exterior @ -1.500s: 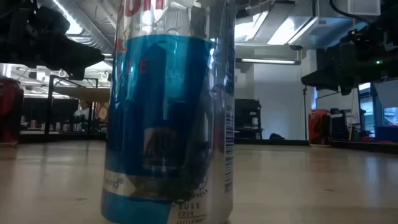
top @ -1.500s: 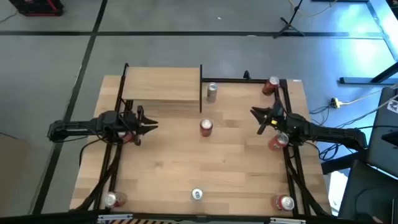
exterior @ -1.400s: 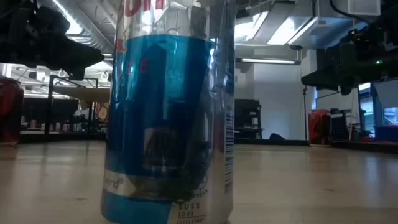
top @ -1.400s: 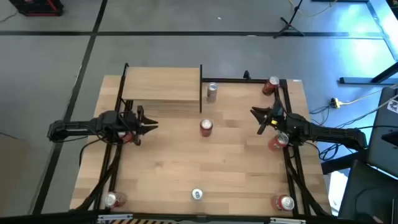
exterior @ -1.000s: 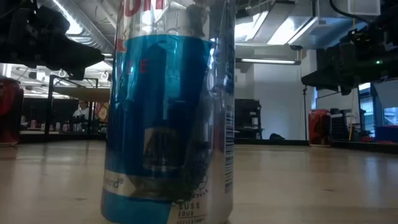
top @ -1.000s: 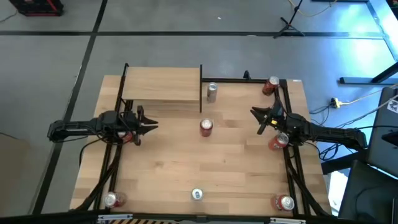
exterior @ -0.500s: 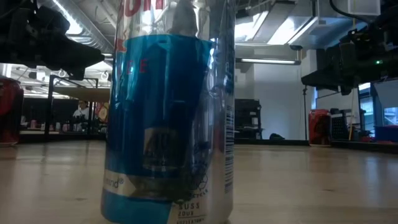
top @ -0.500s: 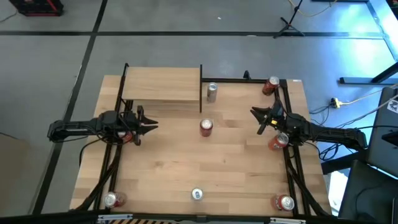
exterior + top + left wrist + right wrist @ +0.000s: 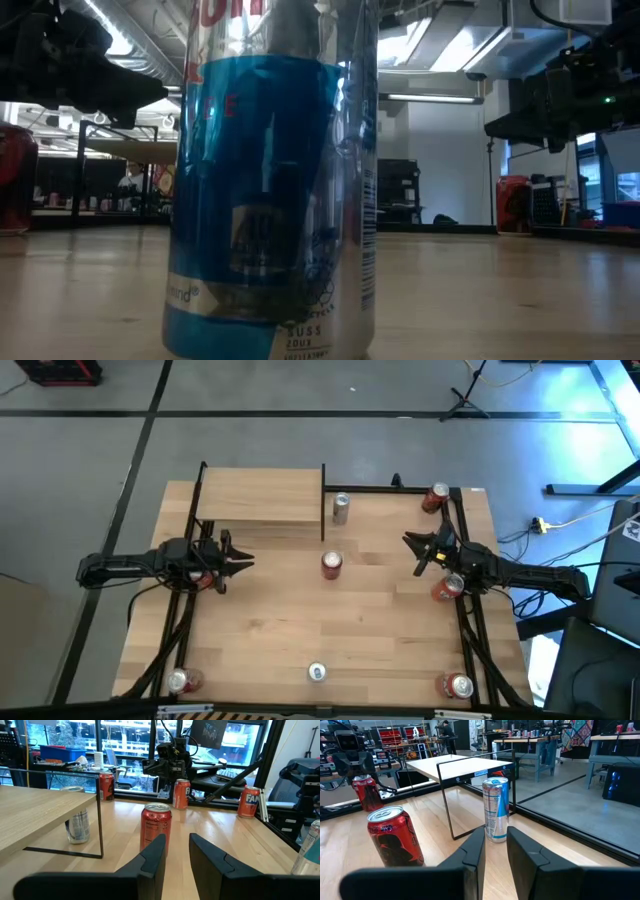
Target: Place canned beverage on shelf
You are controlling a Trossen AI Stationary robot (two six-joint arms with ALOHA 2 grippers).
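With the left gripper (image 9: 243, 563) and right gripper (image 9: 412, 552) both empty, jaws slightly apart, advance one squarely onto the upright red aluminium can (image 9: 332, 565) at bench centre, just near-right of the light-wood, black-posted shelf (image 9: 262, 498), gripping mid-body.

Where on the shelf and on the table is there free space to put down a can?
The shelf top is entirely bare. The tabletop is free between the middle red can and the front-edge silver can. It is crowded by the right claw, with red cans alongside.
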